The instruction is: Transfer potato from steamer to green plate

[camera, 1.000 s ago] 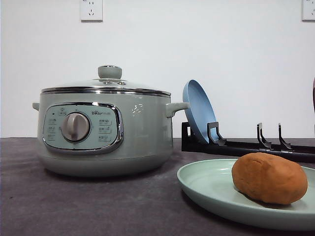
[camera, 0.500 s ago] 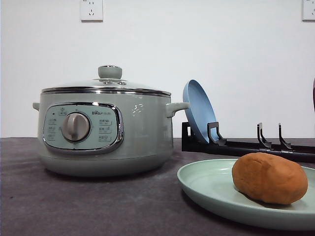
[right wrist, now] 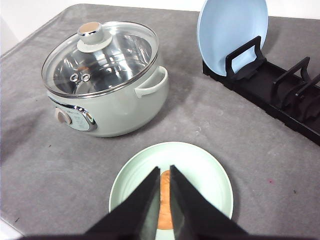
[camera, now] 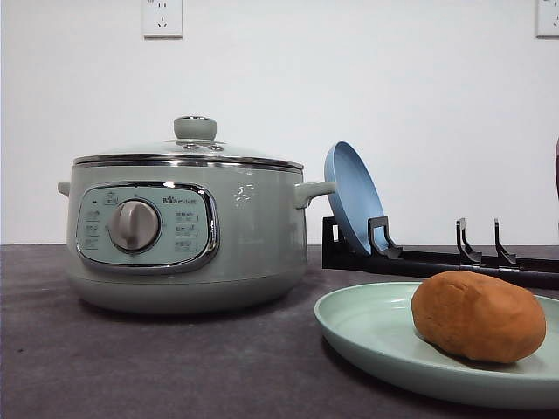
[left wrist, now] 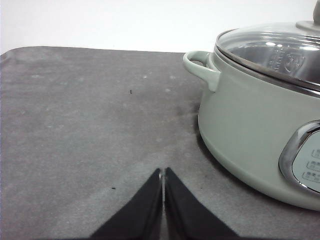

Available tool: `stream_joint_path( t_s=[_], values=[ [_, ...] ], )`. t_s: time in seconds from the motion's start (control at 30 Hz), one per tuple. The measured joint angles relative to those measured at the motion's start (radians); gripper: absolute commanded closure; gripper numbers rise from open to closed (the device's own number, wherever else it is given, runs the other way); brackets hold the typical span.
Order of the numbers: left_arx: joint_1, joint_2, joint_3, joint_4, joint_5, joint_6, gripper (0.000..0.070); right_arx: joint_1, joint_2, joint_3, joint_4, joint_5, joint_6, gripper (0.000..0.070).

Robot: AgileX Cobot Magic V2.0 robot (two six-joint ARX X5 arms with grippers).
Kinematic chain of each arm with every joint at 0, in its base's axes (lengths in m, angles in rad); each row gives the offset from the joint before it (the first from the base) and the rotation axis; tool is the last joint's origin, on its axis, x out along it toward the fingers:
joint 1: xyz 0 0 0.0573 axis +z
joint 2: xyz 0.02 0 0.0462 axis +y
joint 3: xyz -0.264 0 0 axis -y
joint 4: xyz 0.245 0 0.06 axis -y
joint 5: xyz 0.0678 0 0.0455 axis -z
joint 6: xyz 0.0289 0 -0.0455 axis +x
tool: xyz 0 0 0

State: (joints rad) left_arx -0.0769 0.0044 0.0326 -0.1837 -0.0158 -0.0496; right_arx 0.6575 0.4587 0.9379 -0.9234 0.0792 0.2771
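I judged the job finished: the potato [camera: 478,315] lay loose on the green plate [camera: 376,336], at four o'clock from the steamer [camera: 183,231], whose lid [right wrist: 100,57] sat closed. My right tool [right wrist: 163,182] hung above the plate, fingers slightly apart and empty. My left tool [left wrist: 163,176] was pressed together over bare worktop [left wrist: 75,125] beside the steamer, out of the way.
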Motion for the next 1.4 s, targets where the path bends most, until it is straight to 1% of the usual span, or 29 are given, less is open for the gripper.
stream_joint_path(
  t_s=[0.17, 0.23, 0.3, 0.4, 0.47, 0.53, 0.63, 0.73, 0.87, 1.03, 1.23, 1.4],
  values=[
    [0.0, 0.0, 0.0, 0.0, 0.0, 0.0, 0.07, -0.006, -0.001, 0.0, 0.0, 0.012, -0.001, 0.0678],
    [0.0, 0.0, 0.0, 0.0, 0.0, 0.0, 0.07, -0.048, -0.01, 0.0, 0.001, 0.053, -0.01, 0.0678],
    [0.0, 0.0, 0.0, 0.0, 0.0, 0.0, 0.07, -0.117, -0.029, -0.013, 0.03, 0.064, -0.024, 0.0678],
    [0.0, 0.0, 0.0, 0.0, 0.0, 0.0, 0.07, -0.254, -0.081, -0.09, 0.132, 0.055, -0.055, 0.068],
    [0.0, 0.0, 0.0, 0.0, 0.0, 0.0, 0.07, -0.343, -0.124, -0.174, 0.229, 0.018, -0.088, 0.068],
    [0.0, 0.0, 0.0, 0.0, 0.0, 0.0, 0.07, -0.428, -0.184, -0.289, 0.347, -0.041, -0.141, 0.068],
    [0.0, 0.0, 0.0, 0.0, 0.0, 0.0, 0.07, -0.531, -0.279, -0.469, 0.507, -0.128, -0.217, 0.068],
    [0.0, 0.0, 0.0, 0.0, 0.0, 0.0, 0.07, -0.598, -0.351, -0.621, 0.6, -0.148, -0.25, 0.068],
    [0.0, 0.0, 0.0, 0.0, 0.0, 0.001, 0.07, -0.64, -0.414, -0.739, 0.61, -0.152, -0.264, 0.068],
    [0.0, 0.0, 0.0, 0.0, 0.0, 0.004, 0.07, -0.646, -0.455, -0.78, 0.627, -0.149, -0.274, 0.068],
    [0.0, 0.0, 0.0, 0.0, 0.0, 0.005, 0.07, -0.646, -0.455, -0.821, 0.631, -0.134, -0.281, 0.068],
    [0.0, 0.0, 0.0, 0.0, 0.0, 0.006, 0.07, -0.646, -0.455, -0.876, 0.684, -0.134, -0.281, 0.068]
  ],
)
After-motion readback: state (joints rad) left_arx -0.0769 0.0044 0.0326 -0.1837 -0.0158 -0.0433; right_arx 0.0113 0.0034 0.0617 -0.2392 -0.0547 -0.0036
